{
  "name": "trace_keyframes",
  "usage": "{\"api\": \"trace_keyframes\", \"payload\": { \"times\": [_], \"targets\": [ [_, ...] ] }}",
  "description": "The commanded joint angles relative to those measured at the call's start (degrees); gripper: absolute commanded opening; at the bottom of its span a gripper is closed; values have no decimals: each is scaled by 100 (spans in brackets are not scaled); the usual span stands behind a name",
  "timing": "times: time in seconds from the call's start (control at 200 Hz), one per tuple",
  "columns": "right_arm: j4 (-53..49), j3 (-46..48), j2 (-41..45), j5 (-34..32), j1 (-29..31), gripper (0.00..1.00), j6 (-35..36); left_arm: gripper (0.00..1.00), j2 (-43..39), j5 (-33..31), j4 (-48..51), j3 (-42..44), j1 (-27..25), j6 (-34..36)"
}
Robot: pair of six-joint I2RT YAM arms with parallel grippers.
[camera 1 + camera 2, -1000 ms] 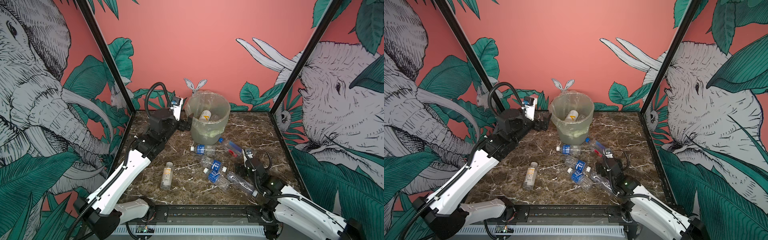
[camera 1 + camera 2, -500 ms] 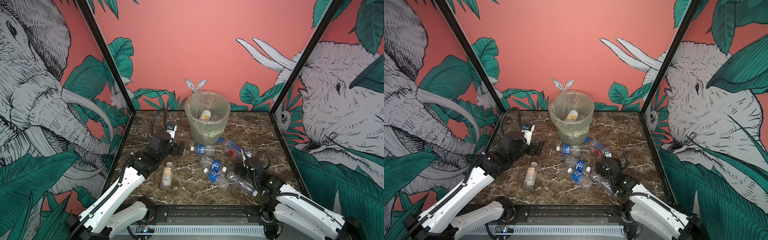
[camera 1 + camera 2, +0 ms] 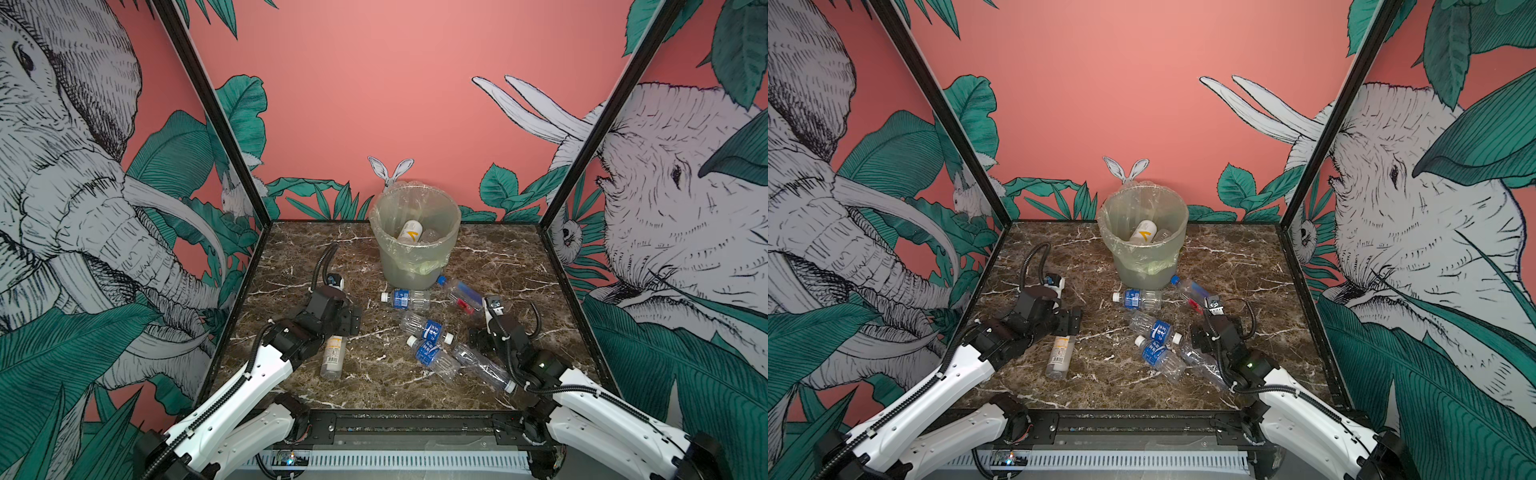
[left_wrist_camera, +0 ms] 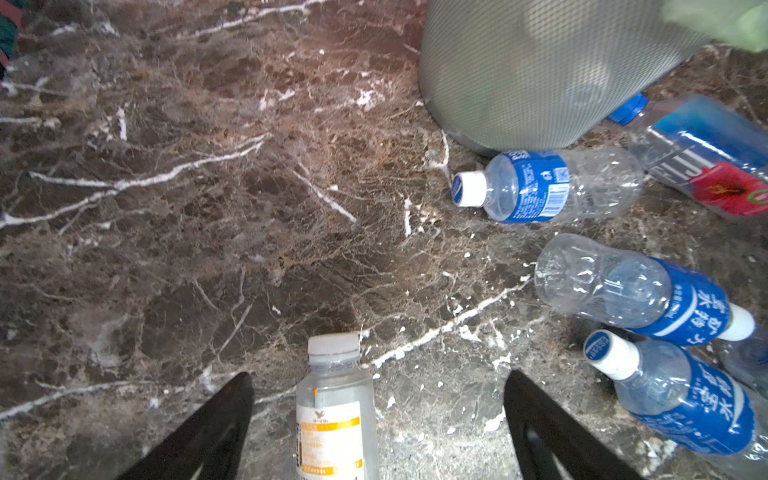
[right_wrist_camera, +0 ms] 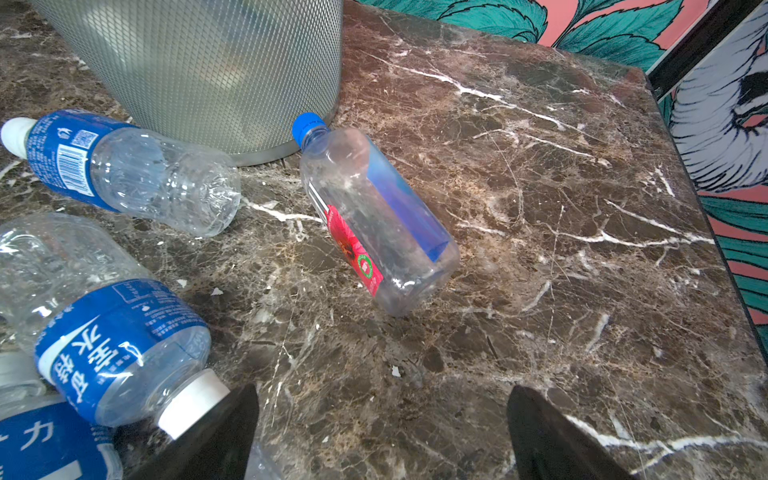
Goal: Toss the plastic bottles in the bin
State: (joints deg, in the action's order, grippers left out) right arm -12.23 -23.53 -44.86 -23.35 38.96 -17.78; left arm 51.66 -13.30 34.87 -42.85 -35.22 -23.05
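Note:
The bin (image 3: pixel 415 257) (image 3: pixel 1144 266) stands at the back middle with a white bottle (image 3: pixel 409 230) inside. Several plastic bottles lie on the marble in front of it. My left gripper (image 4: pixel 380 375) (image 3: pixel 343 326) is open, low over a white-and-orange-labelled bottle (image 4: pixel 332 415) (image 3: pixel 333 357) whose capped end lies between the fingers, untouched. My right gripper (image 5: pixel 384 388) (image 3: pixel 484 332) is open over bare marble. A red-and-blue-labelled bottle (image 5: pixel 374 220) (image 3: pixel 461 293) lies just ahead of it. One of its fingers (image 5: pixel 216 432) sits against the white cap of a blue-labelled bottle (image 5: pixel 120 353).
A blue-labelled bottle (image 3: pixel 405 300) (image 4: pixel 540 187) lies against the bin's foot. Two more blue-labelled bottles (image 3: pixel 426 328) (image 3: pixel 434 357) and a clear one (image 3: pixel 482 368) crowd the front right. Black frame posts and printed walls close in the marble table (image 3: pixel 299 249).
My left arm has swung down and forward from beside the bin's rim to the white-and-orange-labelled bottle. The right arm has barely moved.

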Motion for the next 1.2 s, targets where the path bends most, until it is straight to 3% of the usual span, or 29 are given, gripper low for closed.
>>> {"api": "trace_keyframes", "payload": {
  "times": [0.0, 1.195],
  "targets": [
    [136, -155, 30, -56, -3, 96, 3, 94, 14, -54, 191, 233, -19, -411],
    [181, -134, -23, -107, -5, 96, -16, 91, 242, 537, -327, 1682, -19, -1286]
  ]
}}
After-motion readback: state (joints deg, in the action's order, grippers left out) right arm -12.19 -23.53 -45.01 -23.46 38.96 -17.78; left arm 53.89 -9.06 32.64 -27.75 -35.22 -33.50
